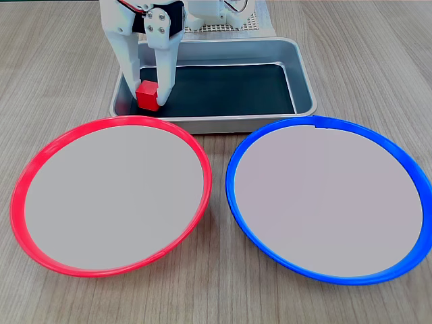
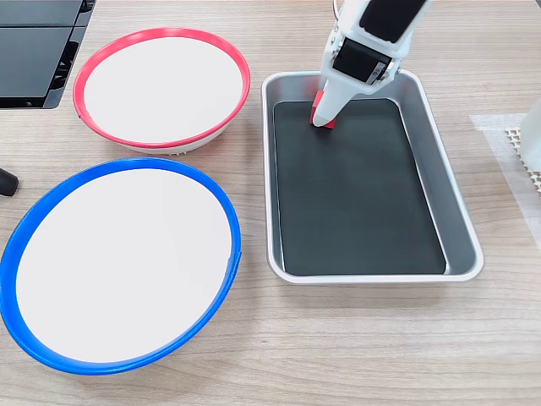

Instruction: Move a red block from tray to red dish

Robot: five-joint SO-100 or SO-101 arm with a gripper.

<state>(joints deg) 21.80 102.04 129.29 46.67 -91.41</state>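
The red block (image 1: 146, 94) sits in the near-left corner of the tray (image 1: 305, 88) in a fixed view, held between the two white fingers of my gripper (image 1: 148, 100). The jaws press against both sides of the cube, so the gripper is shut on it. In the other fixed view the gripper (image 2: 324, 118) reaches down into the top end of the tray (image 2: 461, 228) and covers most of the red block (image 2: 325, 124). I cannot tell whether the cube is lifted off the black floor. The red dish (image 1: 108, 196) lies right in front of the tray and holds nothing; it also shows as the red dish (image 2: 161, 85).
A blue-rimmed dish (image 1: 331, 202) of the same size lies beside the red one and shows too as the blue-rimmed dish (image 2: 118, 262). A black device (image 2: 34, 51) sits at the table's top left. A white mesh mat (image 2: 517, 139) lies at the right edge.
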